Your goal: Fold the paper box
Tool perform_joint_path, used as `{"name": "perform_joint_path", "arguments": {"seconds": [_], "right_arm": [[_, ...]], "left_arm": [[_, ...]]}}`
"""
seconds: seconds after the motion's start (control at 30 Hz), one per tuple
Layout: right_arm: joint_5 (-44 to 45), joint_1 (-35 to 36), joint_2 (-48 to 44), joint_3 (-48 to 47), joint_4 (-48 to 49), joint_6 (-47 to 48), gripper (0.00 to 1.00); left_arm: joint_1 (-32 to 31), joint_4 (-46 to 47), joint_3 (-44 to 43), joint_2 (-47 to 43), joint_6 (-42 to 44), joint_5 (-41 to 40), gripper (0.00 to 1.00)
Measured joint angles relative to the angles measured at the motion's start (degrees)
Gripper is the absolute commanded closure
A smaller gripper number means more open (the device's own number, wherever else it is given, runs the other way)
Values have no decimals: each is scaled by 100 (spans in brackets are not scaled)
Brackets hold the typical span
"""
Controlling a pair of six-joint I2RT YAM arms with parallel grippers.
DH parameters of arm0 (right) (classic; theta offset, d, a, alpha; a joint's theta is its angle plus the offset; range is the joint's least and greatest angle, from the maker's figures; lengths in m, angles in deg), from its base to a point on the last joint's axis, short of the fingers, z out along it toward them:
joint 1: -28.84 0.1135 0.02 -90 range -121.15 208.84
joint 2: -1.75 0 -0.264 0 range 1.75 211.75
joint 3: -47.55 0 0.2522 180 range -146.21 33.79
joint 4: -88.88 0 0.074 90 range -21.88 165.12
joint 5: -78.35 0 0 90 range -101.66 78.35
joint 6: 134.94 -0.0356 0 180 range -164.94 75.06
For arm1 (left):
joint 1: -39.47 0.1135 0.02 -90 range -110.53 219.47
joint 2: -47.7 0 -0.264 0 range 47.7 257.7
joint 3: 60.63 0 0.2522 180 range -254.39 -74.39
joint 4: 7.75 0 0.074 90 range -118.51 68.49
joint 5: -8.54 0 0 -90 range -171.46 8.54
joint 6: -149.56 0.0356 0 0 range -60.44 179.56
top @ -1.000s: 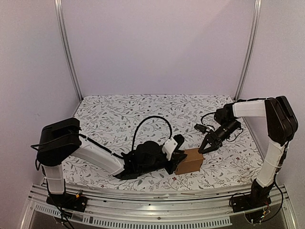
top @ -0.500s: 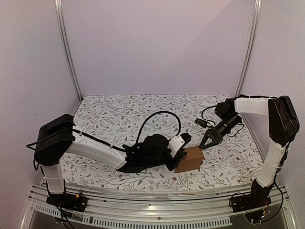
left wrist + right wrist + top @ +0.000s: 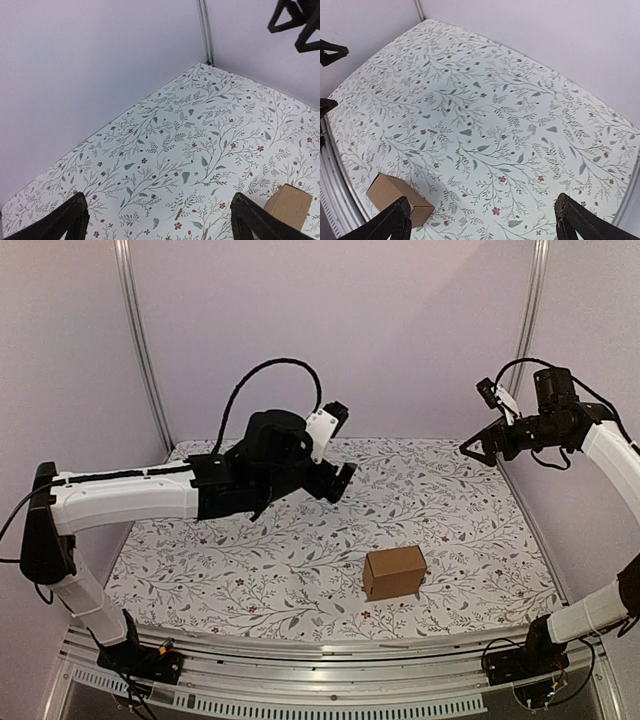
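Observation:
The paper box (image 3: 394, 572) is a closed small brown cuboid on the floral cloth, front of centre, with nothing touching it. It shows at the lower right of the left wrist view (image 3: 290, 204) and at the lower left of the right wrist view (image 3: 395, 197). My left gripper (image 3: 342, 445) hangs high over the back middle of the table, open and empty (image 3: 157, 215). My right gripper (image 3: 485, 435) is raised at the back right near the post, also open and empty (image 3: 482, 215). Both are far from the box.
A floral cloth (image 3: 250, 540) covers the table. Two aluminium posts (image 3: 140, 340) (image 3: 525, 340) stand at the back corners, with pale walls on three sides. A metal rail (image 3: 330, 680) runs along the front edge by the arm bases.
Both grippers were down at the box, left and right of it. They have opened, let go and risen far up and back. The box stays where it was.

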Motion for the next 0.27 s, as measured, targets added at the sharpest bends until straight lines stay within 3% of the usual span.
{"name": "perform_joint_path", "arguments": {"seconds": [0.13, 0.27], "right_arm": [[1394, 2, -767, 925, 1329, -737, 1], [2188, -2, -942, 1541, 2249, -1228, 1]], "left_arm": [[544, -726, -26, -262, -455, -470, 0], [975, -1268, 378, -470, -927, -516, 0]]}}
